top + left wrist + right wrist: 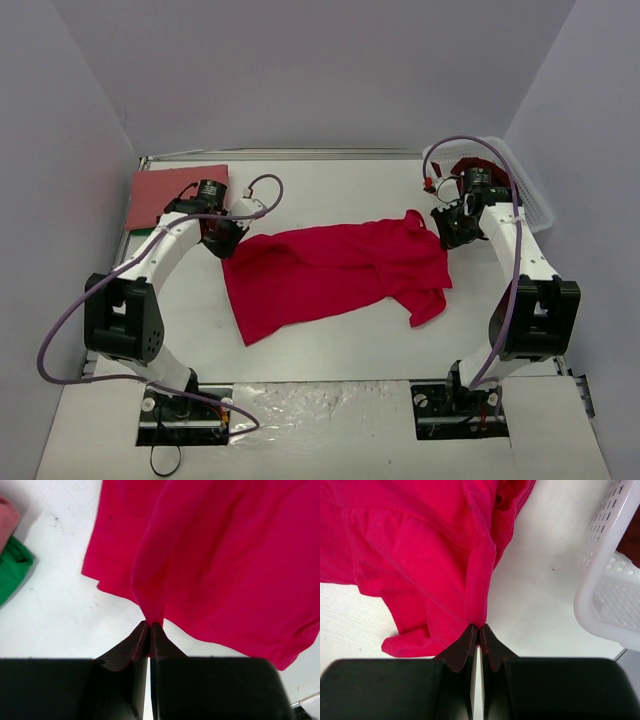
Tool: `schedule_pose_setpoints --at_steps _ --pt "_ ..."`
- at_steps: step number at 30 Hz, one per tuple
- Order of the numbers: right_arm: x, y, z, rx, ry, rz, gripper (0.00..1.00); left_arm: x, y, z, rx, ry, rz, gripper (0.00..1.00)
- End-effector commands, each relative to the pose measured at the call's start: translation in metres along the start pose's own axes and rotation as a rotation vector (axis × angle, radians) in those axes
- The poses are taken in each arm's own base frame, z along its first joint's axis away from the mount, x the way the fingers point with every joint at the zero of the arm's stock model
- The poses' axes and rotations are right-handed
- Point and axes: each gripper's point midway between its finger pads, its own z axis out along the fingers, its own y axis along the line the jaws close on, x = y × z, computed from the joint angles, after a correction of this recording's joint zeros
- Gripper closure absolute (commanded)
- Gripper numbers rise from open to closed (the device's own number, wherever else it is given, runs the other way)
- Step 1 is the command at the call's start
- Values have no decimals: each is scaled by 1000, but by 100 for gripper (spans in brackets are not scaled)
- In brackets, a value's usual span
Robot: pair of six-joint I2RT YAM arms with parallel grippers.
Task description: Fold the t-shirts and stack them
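Observation:
The bright crimson t-shirt (pixel 335 270) lies spread and rumpled across the middle of the table. My left gripper (pixel 226 240) is shut on its left edge, and the cloth (pixel 210 555) bunches into the shut tips (pixel 150 625). My right gripper (pixel 452 232) is shut on its right edge near a sleeve, and the cloth (pixel 420 545) pinches into the tips (pixel 479 627). A dull salmon-red folded shirt (pixel 170 192) lies flat at the far left; it shows at the left wrist view's edge (pixel 6 522). A dark maroon shirt (pixel 466 166) sits in the basket, mostly hidden by my right arm.
A white lattice basket (pixel 525 190) stands at the far right, close to my right gripper; its rim shows in the right wrist view (pixel 600 595). A green cloth (pixel 12 570) lies under the salmon shirt. Grey walls enclose the table on three sides.

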Motion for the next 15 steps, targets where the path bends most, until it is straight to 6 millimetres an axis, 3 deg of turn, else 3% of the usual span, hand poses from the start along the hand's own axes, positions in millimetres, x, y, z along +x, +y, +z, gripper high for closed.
schedule_pose_setpoints --at_steps 1,6,11,15 --pt "4 4 -19 11 -6 -15 100 -22 14 -42 -101 -138 -18 98" --pt "-5 13 -52 9 -82 -41 100 -33 29 -94 -210 -259 -60 98" --pt "-25 19 -102 57 -227 -65 100 -40 42 -166 -368 -427 -110 98" --pt "-41 21 -133 96 -329 -79 100 -40 39 -198 -426 -490 -149 98"
